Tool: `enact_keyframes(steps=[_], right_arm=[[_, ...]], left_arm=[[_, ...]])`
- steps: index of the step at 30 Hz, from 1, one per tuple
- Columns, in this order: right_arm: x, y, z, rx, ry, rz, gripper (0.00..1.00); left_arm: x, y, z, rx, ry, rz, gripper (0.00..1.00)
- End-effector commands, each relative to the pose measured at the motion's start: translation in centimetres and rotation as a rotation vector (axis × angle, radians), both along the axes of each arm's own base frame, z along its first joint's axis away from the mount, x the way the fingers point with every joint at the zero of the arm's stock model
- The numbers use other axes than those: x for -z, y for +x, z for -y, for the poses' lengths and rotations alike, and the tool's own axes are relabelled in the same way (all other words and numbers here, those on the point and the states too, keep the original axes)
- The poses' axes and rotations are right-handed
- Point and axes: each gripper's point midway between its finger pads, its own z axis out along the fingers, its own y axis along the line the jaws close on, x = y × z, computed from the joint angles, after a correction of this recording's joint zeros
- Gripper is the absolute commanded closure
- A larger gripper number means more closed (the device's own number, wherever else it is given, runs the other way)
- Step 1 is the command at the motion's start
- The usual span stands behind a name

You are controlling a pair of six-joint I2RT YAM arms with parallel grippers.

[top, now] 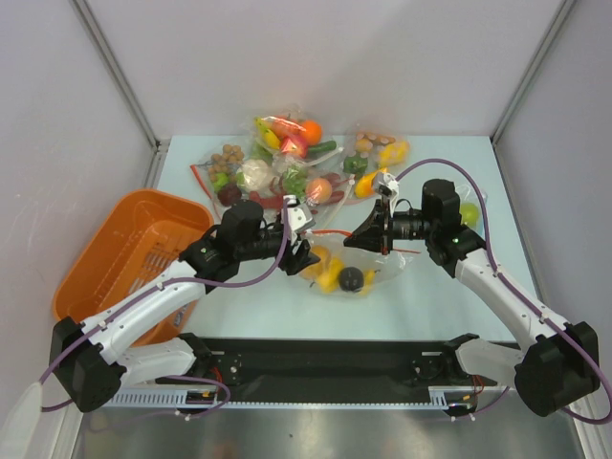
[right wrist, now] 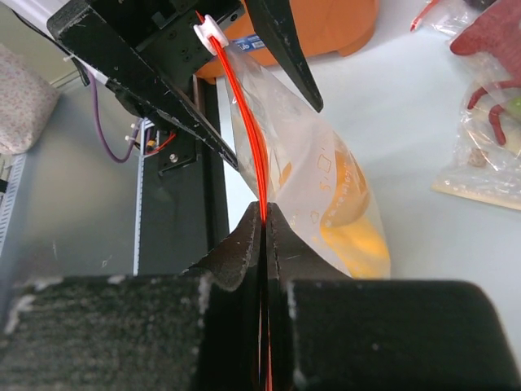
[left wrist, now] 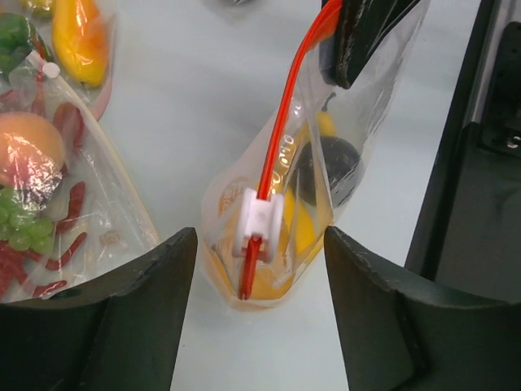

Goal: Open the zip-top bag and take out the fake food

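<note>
The zip-top bag (top: 356,271) hangs between my two grippers just above the table, with its orange-red zip strip (left wrist: 281,130) stretched on top. The fake food inside it is a dark purple ball (top: 351,279) and yellow pieces (top: 325,273). My right gripper (right wrist: 264,213) is shut on the strip near its middle; it also shows in the top view (top: 354,239). My left gripper (left wrist: 260,235) is open, with a finger on each side of the white slider (left wrist: 259,224) at the bag's left end, not touching it. It shows in the top view too (top: 304,254).
Several other clear bags of toy food (top: 287,163) lie piled at the back of the table, some close to the left gripper's side (left wrist: 49,171). An orange basket (top: 124,258) stands at the left. The black base rail (top: 325,359) runs along the near edge.
</note>
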Motion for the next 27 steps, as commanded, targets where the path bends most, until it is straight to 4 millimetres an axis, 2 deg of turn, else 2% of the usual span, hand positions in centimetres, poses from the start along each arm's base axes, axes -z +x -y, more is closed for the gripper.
enact_keyframes(steps=[1, 2, 4, 7, 8, 11, 13, 15, 16, 17, 20, 26, 27], right_arm=[[-1.5, -0.4, -0.1, -0.034, 0.040, 0.051, 1.00], [-1.5, -0.3, 0.0, -0.030, 0.039, 0.056, 1.00], [-1.2, -0.2, 0.1, -0.022, 0.032, 0.042, 1.00], [-1.2, -0.1, 0.2, -0.015, 0.029, 0.043, 1.00], [-1.2, 0.0, 0.2, -0.011, 0.027, 0.042, 1.00], [-1.1, 0.3, 0.3, 0.015, 0.014, 0.042, 1.00], [-1.4, 0.7, 0.4, 0.038, 0.010, 0.067, 0.94], [-1.0, 0.7, 0.4, 0.061, -0.021, 0.045, 0.82], [-1.5, 0.8, 0.3, 0.061, -0.024, 0.074, 0.78], [-1.7, 0.4, 0.1, 0.053, -0.032, 0.075, 0.69], [-2.8, 0.3, -0.6, 0.050, -0.046, 0.124, 0.56], [-5.4, 0.1, -1.9, -0.001, -0.026, 0.195, 0.48], [-5.2, 0.0, -2.4, -0.022, -0.028, 0.185, 0.48]], left_arm=[[-2.2, -0.8, 1.2, 0.069, -0.099, 0.013, 0.36], [-2.3, -0.9, 1.3, 0.073, -0.106, 0.011, 0.43], [-2.4, -1.3, 1.4, 0.090, -0.114, 0.005, 0.48], [-2.4, -1.6, 1.6, 0.111, -0.121, -0.009, 0.70], [-2.4, -1.8, 1.7, 0.122, -0.123, -0.013, 0.82], [-2.2, -2.1, 1.8, 0.142, -0.118, -0.027, 0.99], [-2.3, -2.4, 1.8, 0.153, -0.115, -0.029, 1.00], [-2.3, -2.7, 1.8, 0.174, -0.114, -0.032, 1.00], [-2.4, -2.8, 1.8, 0.182, -0.112, -0.032, 1.00], [-2.4, -3.0, 1.8, 0.192, -0.107, -0.036, 1.00], [-2.3, -3.6, 1.9, 0.226, -0.098, -0.054, 1.00], [-2.5, -4.3, 1.9, 0.266, -0.095, -0.063, 1.00], [-2.5, -4.4, 1.9, 0.268, -0.094, -0.068, 1.00]])
